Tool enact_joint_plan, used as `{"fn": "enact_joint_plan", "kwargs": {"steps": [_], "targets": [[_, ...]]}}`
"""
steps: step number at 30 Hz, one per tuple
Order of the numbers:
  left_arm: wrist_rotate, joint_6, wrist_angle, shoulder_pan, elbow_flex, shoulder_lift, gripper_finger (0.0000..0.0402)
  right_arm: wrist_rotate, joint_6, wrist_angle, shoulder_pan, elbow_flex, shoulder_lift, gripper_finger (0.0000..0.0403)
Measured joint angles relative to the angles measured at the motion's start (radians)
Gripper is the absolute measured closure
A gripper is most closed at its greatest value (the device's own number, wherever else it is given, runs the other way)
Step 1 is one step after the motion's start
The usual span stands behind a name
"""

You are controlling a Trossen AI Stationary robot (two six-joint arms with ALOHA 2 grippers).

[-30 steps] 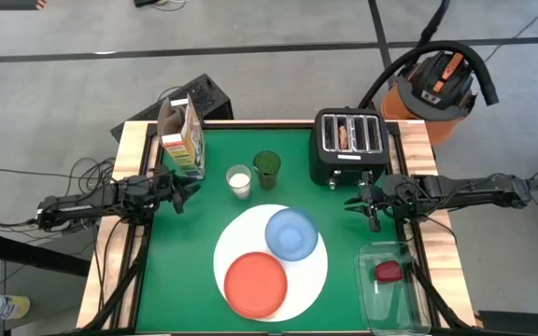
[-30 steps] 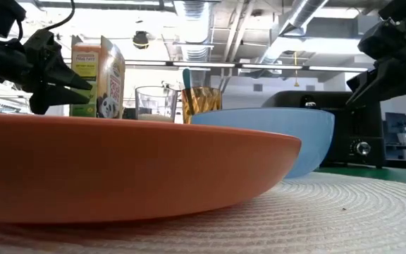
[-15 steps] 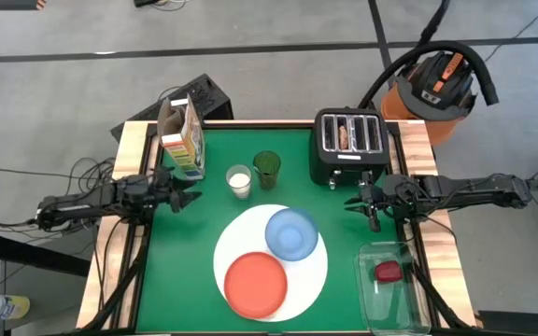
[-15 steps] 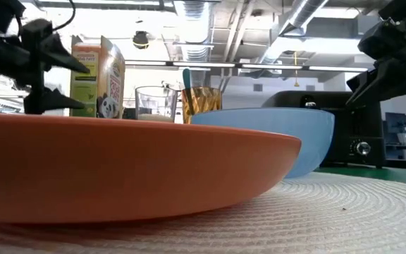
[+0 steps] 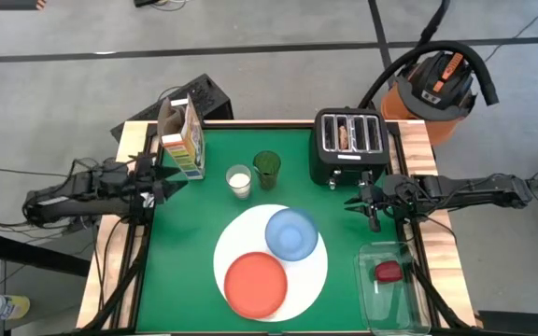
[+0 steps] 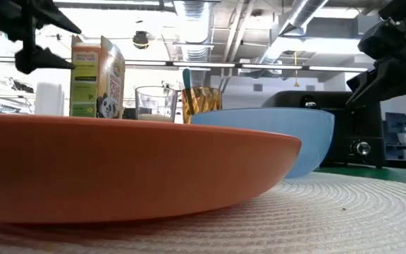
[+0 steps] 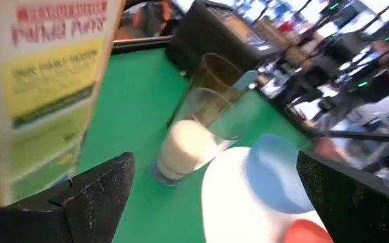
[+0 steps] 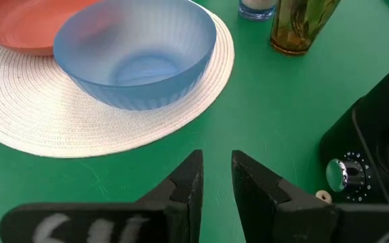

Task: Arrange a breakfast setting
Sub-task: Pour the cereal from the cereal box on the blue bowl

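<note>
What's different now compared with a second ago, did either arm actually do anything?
The left pincer has risen, staying near the cereal box, and its fingers have spread open; it holds nothing. The right pincer stayed in front of the toaster, nearly closed. The blue bowl, orange plate and white placemat did not move.
</note>
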Motion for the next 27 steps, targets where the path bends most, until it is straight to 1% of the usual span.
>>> {"fn": "enact_joint_plan", "kwargs": {"steps": [2,5,9,11,17,23,27], "targets": [[-0.04,-0.013,-0.066,0.0,0.065,0.08,0.0002,0.0,0.0,0.0,0.0,0.0,0.0,0.0301],[-0.098,-0.084,-0.182,0.0,0.149,0.197,0.0002,0.0,0.0,0.0,0.0,0.0,0.0,0.0301],[-0.108,-0.164,-0.287,-0.016,0.234,0.316,0.0002,0.0,0.0,0.0,0.0,0.0,0.0,0.0301],[-0.13,-0.229,-0.347,-0.036,0.259,0.366,0.0002,0.0,0.0,0.0,0.0,0.0,0.0,0.0301],[-0.248,-0.429,-0.421,-0.111,0.266,0.477,0.0002,0.0,0.0,0.0,0.0,0.0,0.0,0.0301],[-0.414,-0.543,-0.438,-0.186,0.263,0.545,0.0002,0.0,0.0,0.0,0.0,0.0,0.0,0.0301],[-0.471,-0.583,-0.439,-0.211,0.262,0.61,0.0002,0.0,0.0,0.0,0.0,0.0,0.0,0.0301]]}}
